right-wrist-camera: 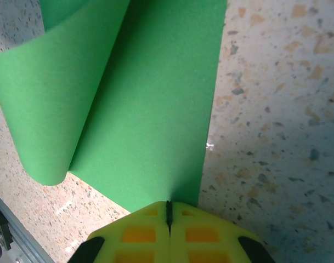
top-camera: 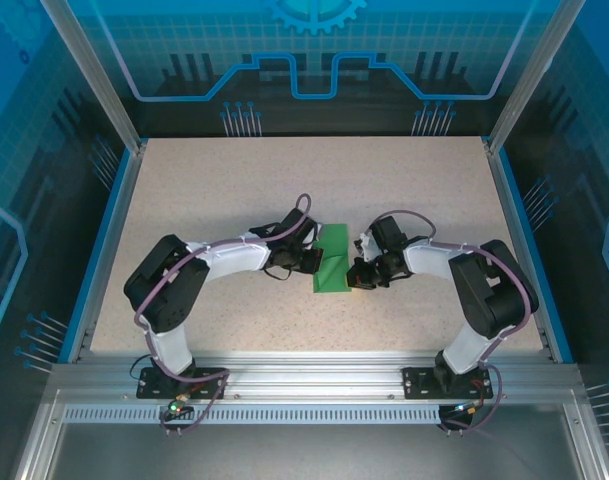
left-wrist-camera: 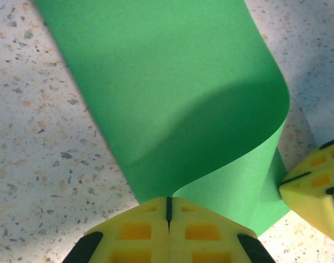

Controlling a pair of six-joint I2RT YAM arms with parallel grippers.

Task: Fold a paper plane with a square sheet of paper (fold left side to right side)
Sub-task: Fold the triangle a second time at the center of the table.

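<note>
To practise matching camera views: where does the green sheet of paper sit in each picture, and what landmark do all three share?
Top external: the green sheet of paper lies mid-table, partly folded over.
Left wrist: the paper runs from the top to bottom centre, curling over.
Right wrist: the paper covers the upper left and centre.
Shared landmark: the speckled table beneath it.
</note>
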